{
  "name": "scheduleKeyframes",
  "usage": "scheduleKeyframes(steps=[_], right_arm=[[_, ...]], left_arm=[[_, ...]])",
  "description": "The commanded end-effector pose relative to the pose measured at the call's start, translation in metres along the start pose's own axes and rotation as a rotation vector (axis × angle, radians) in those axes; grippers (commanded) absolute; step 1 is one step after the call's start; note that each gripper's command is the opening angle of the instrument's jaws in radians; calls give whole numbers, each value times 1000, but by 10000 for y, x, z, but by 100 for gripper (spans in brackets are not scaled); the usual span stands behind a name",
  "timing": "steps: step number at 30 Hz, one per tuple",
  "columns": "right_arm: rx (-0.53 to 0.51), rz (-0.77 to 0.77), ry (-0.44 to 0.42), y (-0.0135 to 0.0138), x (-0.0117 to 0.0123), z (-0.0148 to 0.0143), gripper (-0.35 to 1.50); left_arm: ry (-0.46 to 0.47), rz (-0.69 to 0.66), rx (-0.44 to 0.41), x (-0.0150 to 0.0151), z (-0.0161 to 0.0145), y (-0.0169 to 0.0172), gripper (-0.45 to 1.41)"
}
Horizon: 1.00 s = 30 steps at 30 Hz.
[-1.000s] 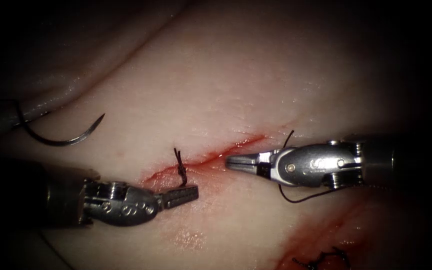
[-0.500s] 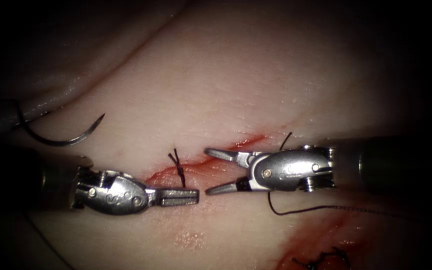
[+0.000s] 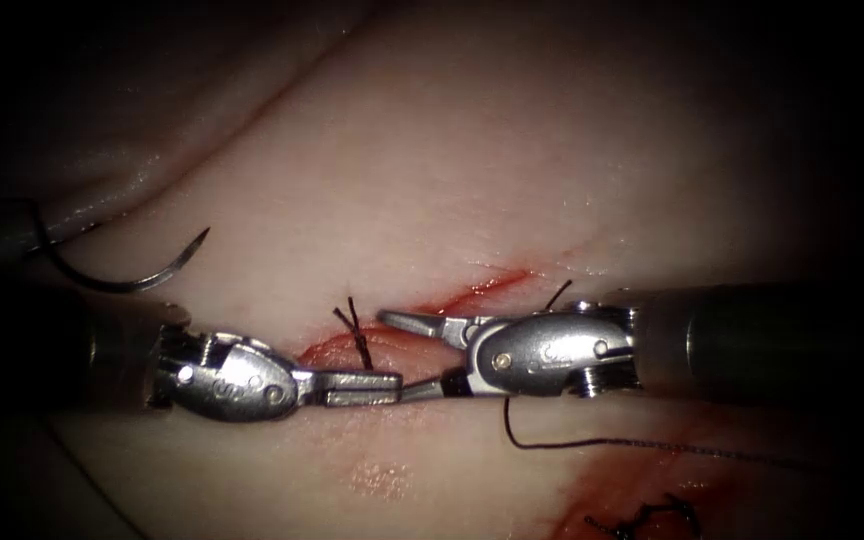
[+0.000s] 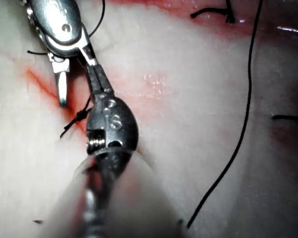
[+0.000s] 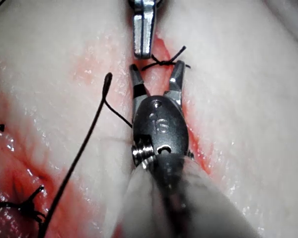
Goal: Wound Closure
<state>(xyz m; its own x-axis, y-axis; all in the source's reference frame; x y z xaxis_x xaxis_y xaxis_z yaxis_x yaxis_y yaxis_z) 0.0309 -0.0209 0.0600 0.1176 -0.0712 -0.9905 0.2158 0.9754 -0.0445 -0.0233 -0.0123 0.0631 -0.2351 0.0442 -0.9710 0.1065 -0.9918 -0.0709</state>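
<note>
The cut [image 3: 482,288] runs slantwise across the tissue [image 3: 512,160], with a knotted stitch [image 3: 360,342] on it whose two short ends stick up. My right tool [image 3: 394,355] comes in from the right, jaws open. Its tips stand just right of the knot [image 5: 161,62] and hold nothing. My left tool [image 3: 392,386] lies below the knot with its jaws shut and nothing visible between them; its tip touches the right tool's lower jaw. The curved needle [image 3: 117,283] lies free on the tissue far left of the cut, held by neither tool.
A loose thread [image 3: 602,442] trails from under the right tool toward the right edge. An older stitch [image 3: 642,520] sits in a patch of red fluid [image 3: 632,480] at the lower right. The tissue folds into a ridge [image 3: 132,190] at the upper left.
The right tool's jaws have opened and it has slid left up to the knot. The left tool has levelled out and shifted slightly. The loose thread has followed the right tool leftward.
</note>
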Motion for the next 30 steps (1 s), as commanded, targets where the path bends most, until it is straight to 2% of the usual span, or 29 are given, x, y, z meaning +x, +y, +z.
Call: scheduleKeyframes(steps=[1,10,17,30], right_arm=[[0,-1,9,-2,-3,11,91],[-7,-11,49,-1,-1,31,89],[-3,-19,117,0,2,43,89],[1,-29,137,-2,5,64,91]], left_arm=[[0,-1,-1,-4,7,4,-45],[3,-13,-5,-3,6,5,-45],[27,-38,-22,-5,1,4,-45],[59,-52,-15,-5,0,4,-45]])
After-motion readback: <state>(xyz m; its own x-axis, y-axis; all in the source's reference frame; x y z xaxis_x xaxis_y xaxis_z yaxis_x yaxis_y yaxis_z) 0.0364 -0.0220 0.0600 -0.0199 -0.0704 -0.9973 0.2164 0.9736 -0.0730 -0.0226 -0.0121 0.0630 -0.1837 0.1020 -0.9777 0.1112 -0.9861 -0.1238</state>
